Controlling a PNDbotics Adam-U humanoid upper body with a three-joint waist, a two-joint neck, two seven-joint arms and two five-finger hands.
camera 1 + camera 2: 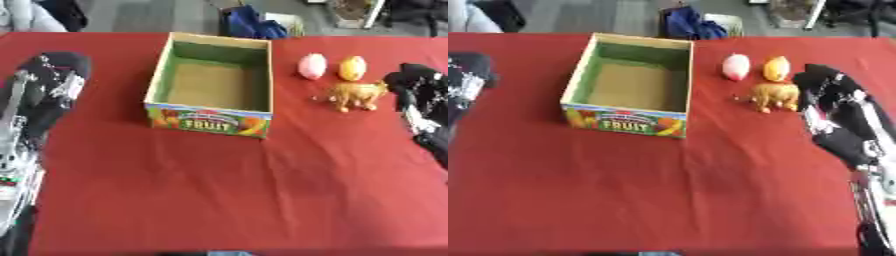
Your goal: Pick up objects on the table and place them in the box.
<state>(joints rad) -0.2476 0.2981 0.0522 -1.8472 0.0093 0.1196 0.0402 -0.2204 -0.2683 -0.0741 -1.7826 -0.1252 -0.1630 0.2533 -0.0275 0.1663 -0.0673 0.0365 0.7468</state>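
Where red cloth covers the counter [219, 200], lies flat and wide across both views. On it, left of middle, an open box [213, 85], green inside with a brown floor, long axis running across the counter, the "FRUIT" panel facing the near edge; nothing visible in it. At the left edge, the left robot hand [48, 80], black, held above the cloth well apart from the box; cannot tell how its fingers stand. At the right, the right robot hand [833, 97], black, just beside the toy animal, though cannot tell for sure how its fingers stand; not seen touching anything. Right of the box, a tan toy animal [773, 96], standing on its legs, long axis across the counter, tail end toward the box. Just beyond it, side by side, a pink egg-shaped thing [735, 66] and an orange-yellow egg-shaped thing [776, 68], both long axes running near to far.
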